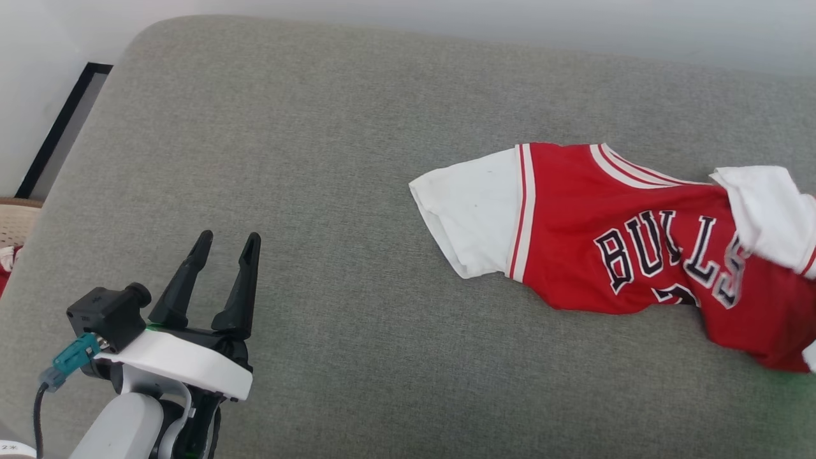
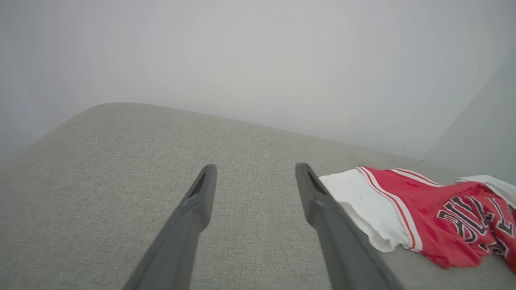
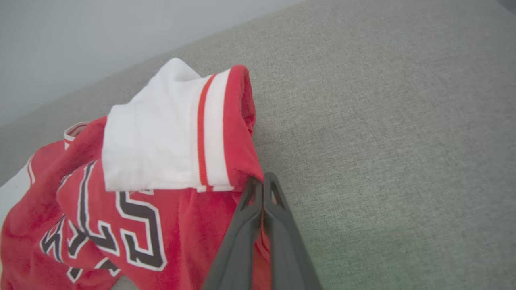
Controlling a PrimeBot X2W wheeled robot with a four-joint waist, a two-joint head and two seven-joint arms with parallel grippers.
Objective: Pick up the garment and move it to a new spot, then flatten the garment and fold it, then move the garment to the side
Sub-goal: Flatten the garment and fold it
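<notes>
The garment [image 1: 574, 223], a red T-shirt with white sleeves and black lettering, lies rumpled on the grey cushion [image 1: 357, 191] at the right of the head view. One white sleeve spreads flat toward the middle; the other is folded over the chest. My left gripper [image 1: 226, 239] hovers open at the lower left, well apart from the shirt. In the left wrist view the left gripper [image 2: 254, 169] frames bare cushion, with the garment [image 2: 423, 209] just right of its right finger. In the right wrist view my right gripper [image 3: 263, 185] is shut on the red edge of the garment [image 3: 161, 217] beside the folded sleeve.
The cushion's rounded far edge meets a pale wall [image 1: 446, 19]. Off its left side are a dark-framed strip [image 1: 60, 127] and a woven basket rim [image 1: 13, 220]. Bare cushion stretches between the left gripper and the shirt.
</notes>
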